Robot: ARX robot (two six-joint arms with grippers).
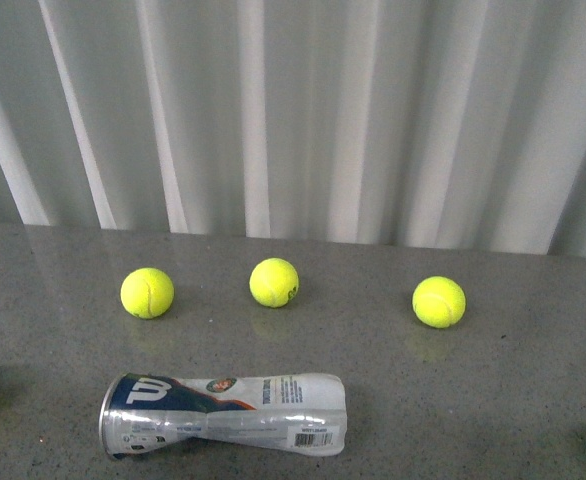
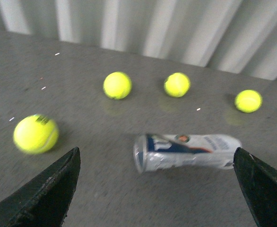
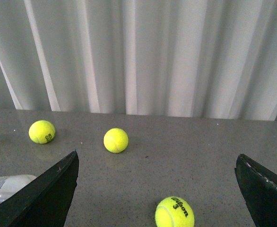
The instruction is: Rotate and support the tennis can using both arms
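Tennis can (image 1: 223, 412) lies flat, clear of balls (image 1: 274, 282); left fingers (image 2: 48, 189), right fingers (image 3: 48, 189) wide apart, empty.

The tennis can (image 1: 223, 414), lower left of the frame, is crinkled clear plastic with a white, navy and orange label. The tennis balls (image 1: 274, 282) are yellow-green. The bench (image 1: 493, 400) is speckled grey, and the curtain (image 1: 373, 120) is pale grey-white.
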